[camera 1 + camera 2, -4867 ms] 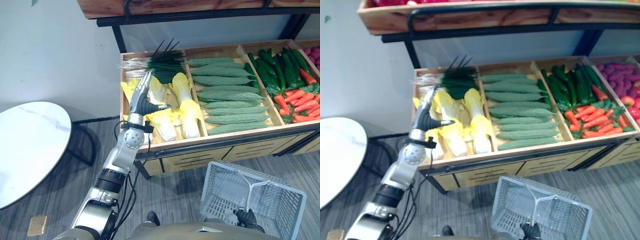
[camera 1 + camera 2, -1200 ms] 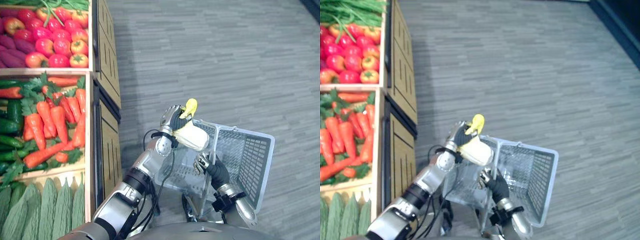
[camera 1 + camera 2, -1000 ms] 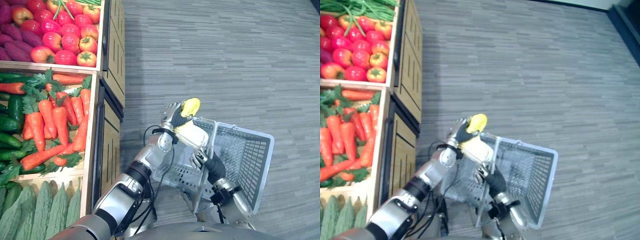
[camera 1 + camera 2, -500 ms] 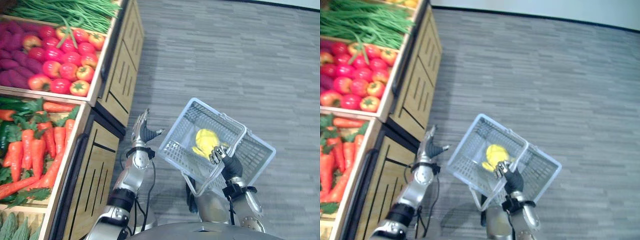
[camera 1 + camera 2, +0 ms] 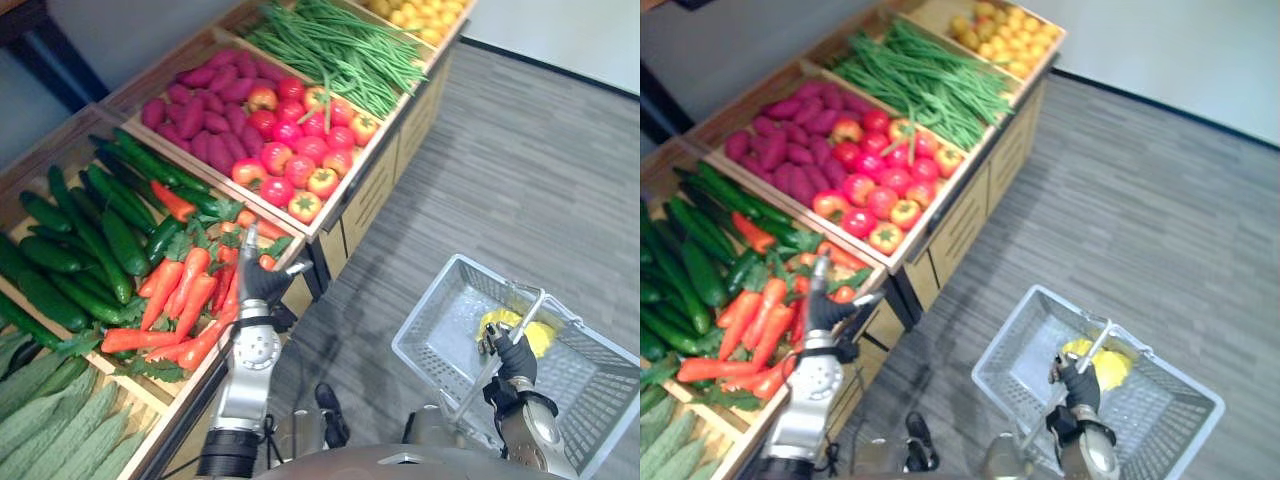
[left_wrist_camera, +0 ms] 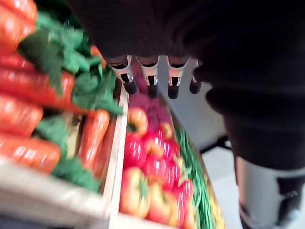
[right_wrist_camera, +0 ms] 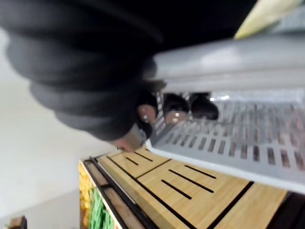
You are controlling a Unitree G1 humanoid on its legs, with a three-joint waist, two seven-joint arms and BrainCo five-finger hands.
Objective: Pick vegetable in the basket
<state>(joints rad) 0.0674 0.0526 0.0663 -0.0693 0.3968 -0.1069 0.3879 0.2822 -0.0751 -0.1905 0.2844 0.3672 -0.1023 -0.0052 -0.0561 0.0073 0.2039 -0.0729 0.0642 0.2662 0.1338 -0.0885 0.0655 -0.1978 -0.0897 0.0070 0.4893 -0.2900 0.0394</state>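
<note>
A grey plastic basket (image 5: 441, 322) hangs at the lower right, and a yellow-white cabbage (image 5: 541, 337) lies inside it. My right hand (image 5: 516, 357) is shut on the basket's handle (image 5: 468, 388), its fingers (image 7: 176, 108) curled under the bar. My left hand (image 5: 256, 283) is open and holds nothing, with straight fingers (image 6: 149, 79) pointing up over the front edge of the carrot bin (image 5: 172, 300). Red tomatoes (image 5: 299, 160) fill the bin just beyond it.
The wooden produce stand (image 5: 372, 176) runs along the left with dark cucumbers (image 5: 92, 212), bitter gourds (image 5: 42, 412), purple sweet potatoes (image 5: 203, 101), green beans (image 5: 341, 52) and yellow fruit (image 5: 421, 11). Grey plank floor (image 5: 540, 160) spreads to the right.
My left hand has let the cabbage go into the basket and now stands empty at the carrot bin. The camera has swung back towards the stand. My right hand still holds the handle.
</note>
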